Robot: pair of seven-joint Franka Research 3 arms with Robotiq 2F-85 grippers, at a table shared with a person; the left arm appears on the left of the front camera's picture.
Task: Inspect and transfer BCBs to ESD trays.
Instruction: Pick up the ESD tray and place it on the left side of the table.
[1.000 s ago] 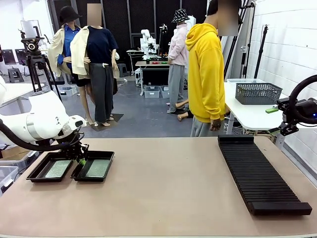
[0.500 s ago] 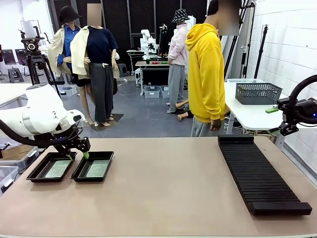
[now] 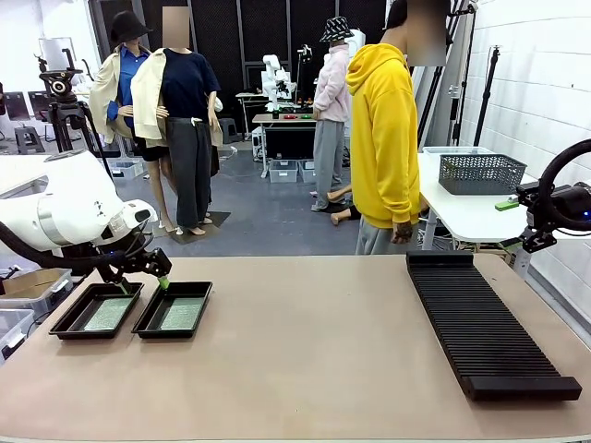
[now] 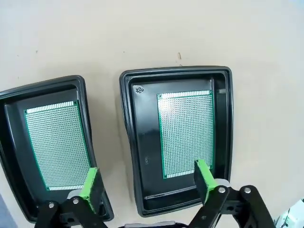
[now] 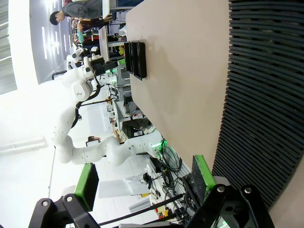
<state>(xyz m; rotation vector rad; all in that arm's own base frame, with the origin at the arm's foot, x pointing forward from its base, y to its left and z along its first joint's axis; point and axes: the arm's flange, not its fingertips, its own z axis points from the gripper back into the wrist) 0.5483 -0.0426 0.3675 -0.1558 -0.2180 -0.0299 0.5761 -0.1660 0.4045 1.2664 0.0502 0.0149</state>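
The left gripper [image 4: 148,185] hangs wide open over two shiny black plastic trays [image 4: 130,142]. A flat green circuit board [image 4: 186,133] lies in each. The right gripper [image 5: 145,183] is wide open too.

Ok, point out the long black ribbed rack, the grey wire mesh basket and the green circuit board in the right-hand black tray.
long black ribbed rack [image 3: 485,328], front view, middle of its ribbed top.
grey wire mesh basket [image 3: 481,174], front view, its front mesh wall.
green circuit board [image 3: 181,314], front view, centre of its face.

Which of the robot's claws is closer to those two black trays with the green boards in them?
The left. The left gripper hangs open just above the trays, each holding a green board. The right gripper is open at the far right, beside the black slotted rack.
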